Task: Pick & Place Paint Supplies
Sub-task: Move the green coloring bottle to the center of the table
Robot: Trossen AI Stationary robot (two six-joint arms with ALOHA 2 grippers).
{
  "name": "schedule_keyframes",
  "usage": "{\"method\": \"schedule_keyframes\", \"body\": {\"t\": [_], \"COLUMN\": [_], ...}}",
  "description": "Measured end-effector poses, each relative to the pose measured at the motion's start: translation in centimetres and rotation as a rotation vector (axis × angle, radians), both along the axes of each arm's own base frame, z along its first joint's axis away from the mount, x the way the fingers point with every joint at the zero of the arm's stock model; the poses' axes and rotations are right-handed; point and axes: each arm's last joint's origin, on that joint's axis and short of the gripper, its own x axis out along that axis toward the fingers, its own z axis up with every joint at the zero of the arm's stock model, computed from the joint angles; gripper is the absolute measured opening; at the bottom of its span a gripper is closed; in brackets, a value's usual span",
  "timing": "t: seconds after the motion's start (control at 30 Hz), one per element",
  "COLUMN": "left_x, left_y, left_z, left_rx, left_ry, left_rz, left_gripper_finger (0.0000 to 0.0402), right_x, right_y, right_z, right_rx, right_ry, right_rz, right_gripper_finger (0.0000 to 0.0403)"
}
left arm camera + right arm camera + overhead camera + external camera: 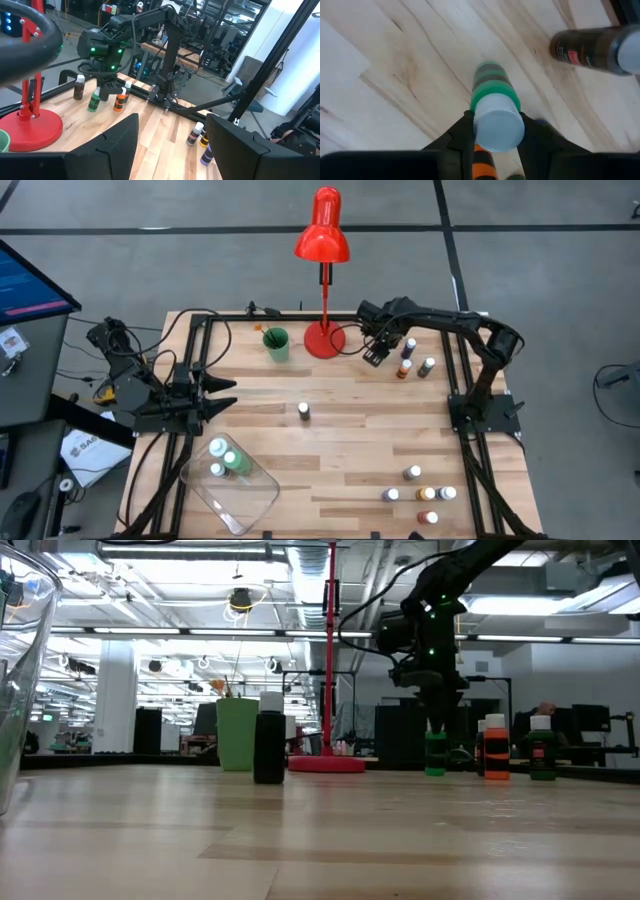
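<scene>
wood table point(330, 440), far right: right gripper point(495, 131) pinches green bottle point(493, 107) just under cap. bottle light, rigid, slick plastic, tippy; grip body squarely. left gripper point(170, 135) spread, waiting near left.

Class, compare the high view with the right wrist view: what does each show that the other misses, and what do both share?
Only the high view: red lamp, green cup, clear tray, left gripper waiting at the table's left side.
Only the right wrist view: right gripper's fingers either side of the green bottle's white cap.
Both: right gripper, wooden table.
</scene>
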Motion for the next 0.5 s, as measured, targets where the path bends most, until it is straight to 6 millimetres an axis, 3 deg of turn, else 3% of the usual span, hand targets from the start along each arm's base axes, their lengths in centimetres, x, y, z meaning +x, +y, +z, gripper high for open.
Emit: {"method": "schedule_keyframes", "body": {"t": [0.23, 0.5], "left_x": [0.0, 0.0], "left_y": [0.0, 0.0], "left_z": [0.0, 0.0], "left_rx": [0.002, 0.004], "left_ry": [0.001, 0.001], "left_rz": [0.001, 0.001], "left_gripper_finger": [0.0222, 0.0222], "right_x": [1.2, 4.9], "right_y": [1.9, 7.3], "right_z": [0.0, 2.3], "right_rx": [-0.012, -0.016], "right_ry": [0.0, -0.108], "right_rz": [0.018, 0.123], "right_gripper_finger": [0.0117, 0.0116]}}
